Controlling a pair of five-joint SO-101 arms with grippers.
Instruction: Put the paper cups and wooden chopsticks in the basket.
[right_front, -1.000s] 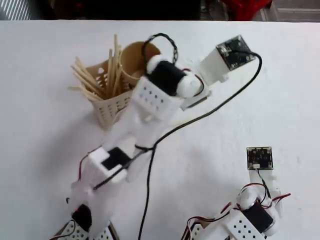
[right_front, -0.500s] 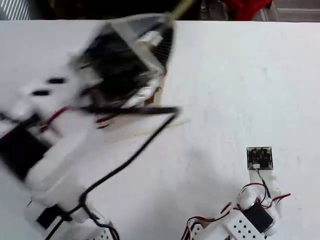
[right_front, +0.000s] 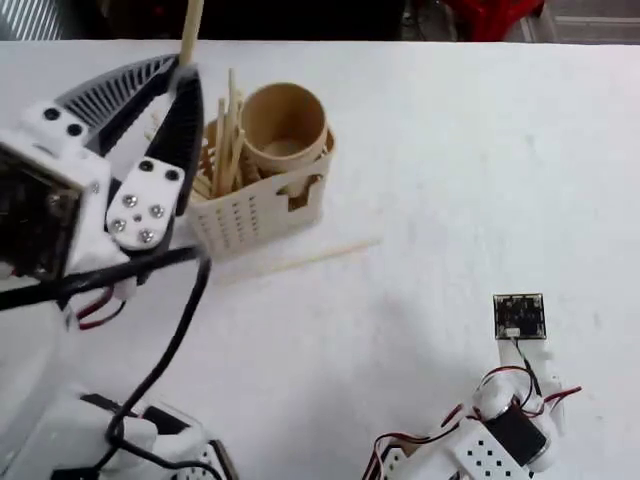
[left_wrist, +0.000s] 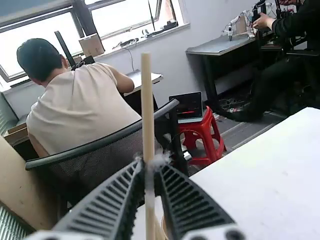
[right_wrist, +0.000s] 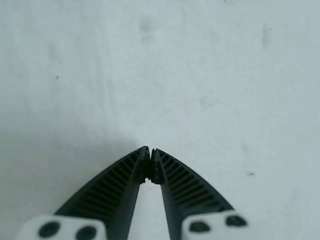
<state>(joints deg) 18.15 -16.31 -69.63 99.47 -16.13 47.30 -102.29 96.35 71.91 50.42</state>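
- Table (right_front: 450, 150): white top, seen from the high view.
- Left arm (right_front: 60, 220): raised at 9 o'clock of the table, close under the high camera.
- Basket (right_front: 262, 208): pale, perforated walls, standing at 11 o'clock of table centre, just beside the left arm.
- Right arm (right_front: 500, 440): low at 5 o'clock, well apart from the basket.
- Left gripper (right_front: 182, 72): jaws pinched on one wooden chopstick (left_wrist: 146, 100), held upright, its long end standing above the fingertips, at 10 o'clock of the basket.
- Right gripper (right_wrist: 148, 153): jaws together, tips touching, nothing between them, over bare table.
- Paper cup (right_front: 286, 122): upright inside the basket, at its 1 o'clock side.
- Bundled chopsticks (right_front: 226, 140): standing on end in the basket, at 9 o'clock of the cup, leaning various ways.
- Loose chopstick (right_front: 300, 258): flat on the table at 6 o'clock of the basket, just beside its wall.
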